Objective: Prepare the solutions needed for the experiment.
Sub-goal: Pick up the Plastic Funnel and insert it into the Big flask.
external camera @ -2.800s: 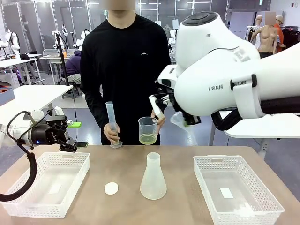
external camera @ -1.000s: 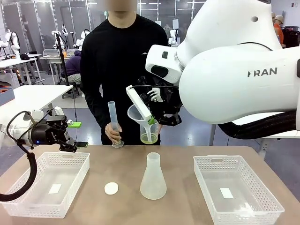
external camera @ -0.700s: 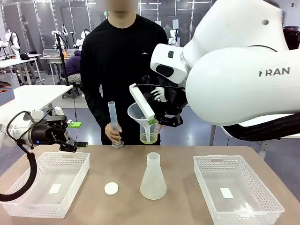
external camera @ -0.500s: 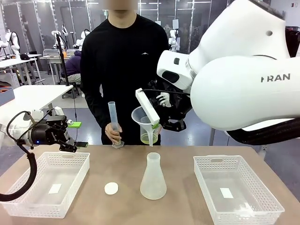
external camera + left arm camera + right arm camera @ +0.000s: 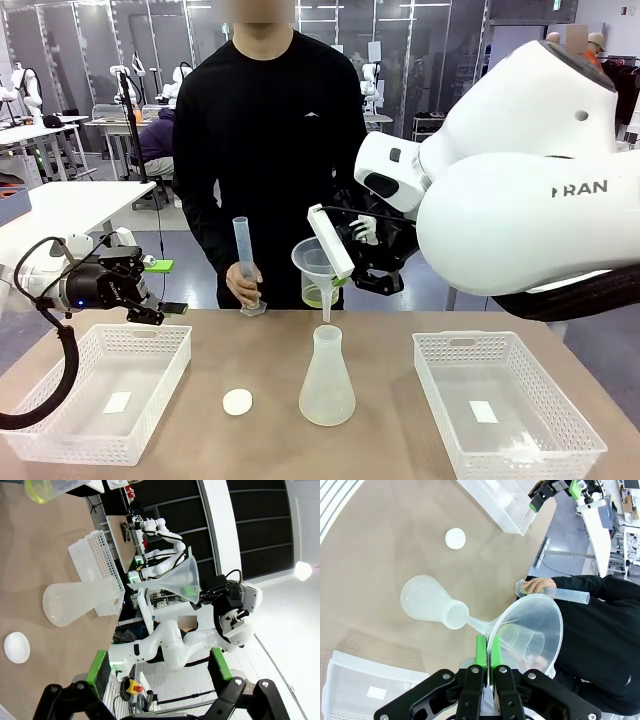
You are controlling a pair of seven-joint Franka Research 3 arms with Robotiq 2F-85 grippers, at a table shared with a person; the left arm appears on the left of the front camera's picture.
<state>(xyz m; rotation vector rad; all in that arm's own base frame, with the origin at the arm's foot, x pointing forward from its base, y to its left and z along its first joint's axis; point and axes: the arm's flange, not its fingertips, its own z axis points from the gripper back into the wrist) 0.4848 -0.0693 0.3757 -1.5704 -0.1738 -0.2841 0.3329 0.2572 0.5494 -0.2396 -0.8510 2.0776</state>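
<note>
Your right gripper pinches the rim of a clear plastic funnel, whose spout tip is at the mouth of the frosted conical flask. Your left gripper hangs with its fingers spread near a white mesh basket. The pale yellow-green solution sits in the person's clear beaker, behind the funnel.
</note>
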